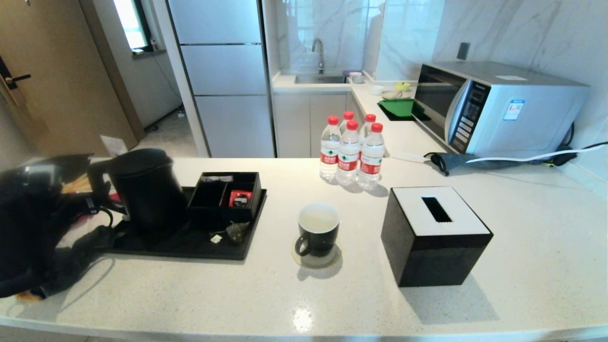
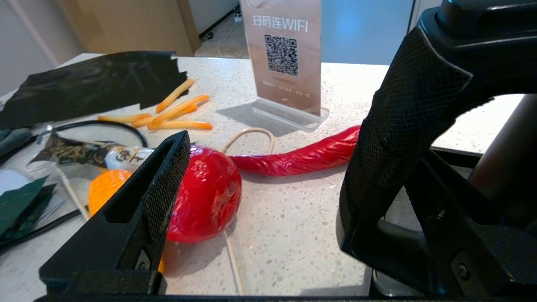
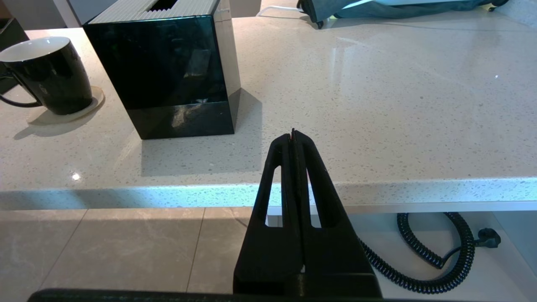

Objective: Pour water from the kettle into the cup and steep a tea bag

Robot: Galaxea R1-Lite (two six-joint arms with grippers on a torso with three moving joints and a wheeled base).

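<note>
So the pale speckled surface [image 1: 522,228] carries everything, with a microwave [image 1: 498,107] at the back right. Next down in size, a black tissue box [image 1: 434,235] sits just right of the cup, and the black tray [image 1: 190,242] on the left carries the kettle [image 1: 147,190], standing upright with its lid on, next to a compartment box [image 1: 225,194] that has a red packet inside. Five red-capped bottles [image 1: 351,152] are grouped behind the cup. The left end effector [image 2: 268,176] is wide open right at the kettle handle [image 2: 402,117], one finger beside it and not clamping it. The right end effector [image 3: 293,134] is parked off the front edge of the surface, fingers pressed together with nothing between them. The cup [image 1: 318,230] stands on a round coaster, empty. The tea bag [image 1: 236,231] lies on the tray's front part, its white tag [image 1: 216,239] beside it.
</note>
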